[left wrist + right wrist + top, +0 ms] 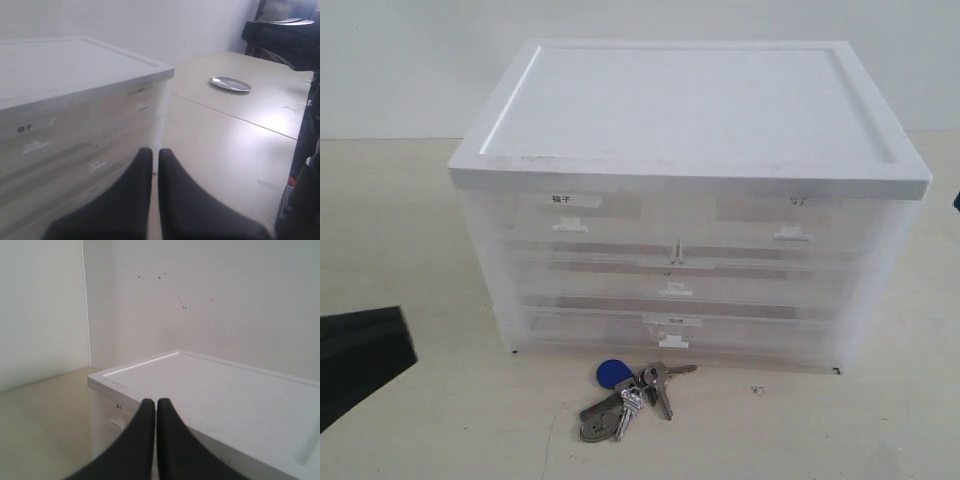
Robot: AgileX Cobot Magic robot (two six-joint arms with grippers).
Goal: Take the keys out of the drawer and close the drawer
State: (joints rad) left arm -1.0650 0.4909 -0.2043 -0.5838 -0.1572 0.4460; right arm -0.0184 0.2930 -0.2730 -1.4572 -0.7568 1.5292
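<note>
Starting on the left, a black part of the left arm [360,360] pokes into the exterior view. It is high over the pale table [420,430] and well apart from everything else. The left gripper [155,150] is pinched closed with nothing in it. It points at a corner of the see-through plastic cabinet with the flat white top [690,110].

In the middle, the small bunch of silver-grey metal keys with the round blue plastic tag [630,392] lies on the table, just in front of the cabinet. The keys are out in the open, not inside anything. Right behind them is the wide, shallow see-through drawer at the very bottom of the cabinet [750,335], with its little white handle [673,341]. Its front looks lined up with the drawers above it, so I think it is pushed all the way in.

On the right, the right gripper [152,401] points at the cabinet's white top from near one corner. It is pinched closed too, and it holds nothing.

Both jobs look done to me: the keys are out and the drawer is closed. I see nothing left to do.
</note>
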